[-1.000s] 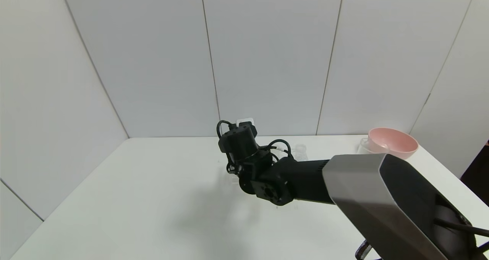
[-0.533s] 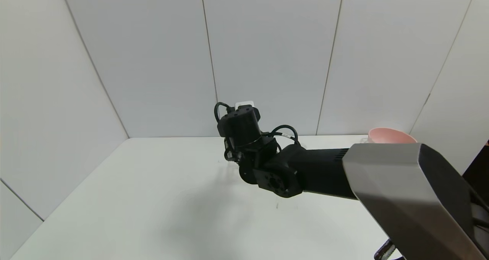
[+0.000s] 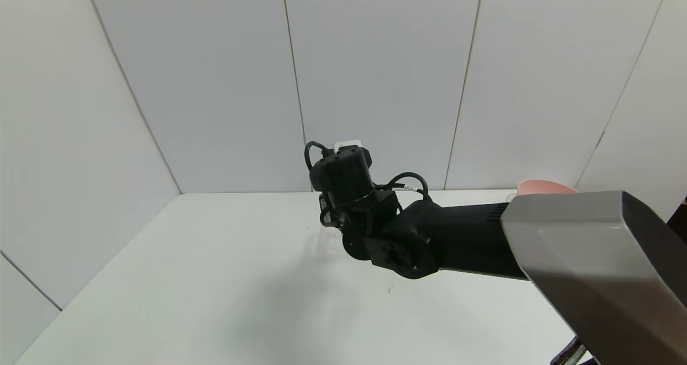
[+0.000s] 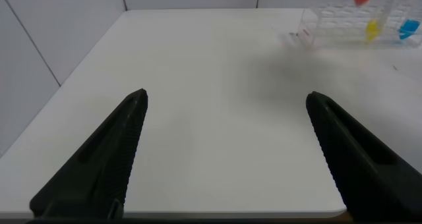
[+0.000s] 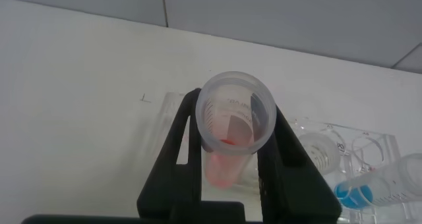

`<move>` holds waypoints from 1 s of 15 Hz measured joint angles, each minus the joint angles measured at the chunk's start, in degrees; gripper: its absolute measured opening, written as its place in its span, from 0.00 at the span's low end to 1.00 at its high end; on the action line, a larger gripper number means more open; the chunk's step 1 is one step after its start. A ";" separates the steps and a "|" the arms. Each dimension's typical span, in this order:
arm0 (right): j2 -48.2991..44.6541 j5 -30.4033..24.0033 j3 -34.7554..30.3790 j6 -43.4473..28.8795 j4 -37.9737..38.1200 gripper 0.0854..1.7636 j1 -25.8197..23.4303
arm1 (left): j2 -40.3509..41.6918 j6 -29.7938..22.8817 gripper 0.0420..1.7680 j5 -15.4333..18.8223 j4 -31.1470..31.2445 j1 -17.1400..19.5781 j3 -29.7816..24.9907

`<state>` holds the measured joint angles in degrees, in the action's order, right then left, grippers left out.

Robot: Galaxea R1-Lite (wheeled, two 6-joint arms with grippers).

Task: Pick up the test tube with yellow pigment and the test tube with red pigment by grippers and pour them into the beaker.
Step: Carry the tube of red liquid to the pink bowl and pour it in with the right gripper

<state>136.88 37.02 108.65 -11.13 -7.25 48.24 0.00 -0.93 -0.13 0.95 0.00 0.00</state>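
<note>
1. The right gripper (image 5: 227, 159) stood raised above the middle of the white worktop (image 3: 214, 279), its black fingers (image 5: 177, 159) closed on the test tube with red pigment (image 5: 231, 128). The tube was upright, mouth open to the wrist camera, with a little red-orange liquid at its rounded bottom.
2. The clear rack (image 5: 343, 155) lay directly beneath the held tube. The test tube with yellow pigment (image 4: 373, 29) sat in it beside a tube with blue liquid (image 4: 409, 29). In the left wrist view the red tube showed higher than these two.
3. The left gripper (image 4: 224, 151) hung raised over the near part of the worktop, well apart from the rack, its fingers spread wide and holding nothing.
4. The beaker could not be seen in any view; the right arm hid that part of the worktop. Only the rim of a pink bowl (image 3: 542, 185) showed at the far right.
5. Assessment: the step in hand appeared to be carrying the red tube to the beaker. It should be kept upright until clear of the rack, carried level, and tipped only once its mouth is over the beaker's rim. The grip sat high on smooth plastic, so a slow tilt would guard against slipping.
</note>
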 joint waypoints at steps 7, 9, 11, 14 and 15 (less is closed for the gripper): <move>-14.25 -11.87 -24.28 3.36 -0.77 0.27 -0.04 | 0.00 -0.02 0.97 0.00 0.02 0.00 0.00; -19.85 -16.07 -31.45 5.78 -0.84 0.27 -1.05 | 0.00 -0.02 0.97 -0.02 0.02 0.00 0.00; -25.33 -19.94 -37.85 9.30 -0.79 0.27 -3.06 | 0.00 -0.02 0.97 -0.02 0.02 0.00 0.00; -32.02 -25.53 -43.97 14.13 -0.21 0.27 -8.55 | 0.00 -0.02 0.97 -0.02 0.02 0.00 0.00; -33.88 -26.90 -45.18 15.12 -0.02 0.27 -10.79 | 0.00 -0.02 0.97 -0.02 0.02 0.00 0.00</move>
<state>103.00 10.12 63.48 3.99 -7.28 37.45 0.00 -0.95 -0.16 0.98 0.00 0.00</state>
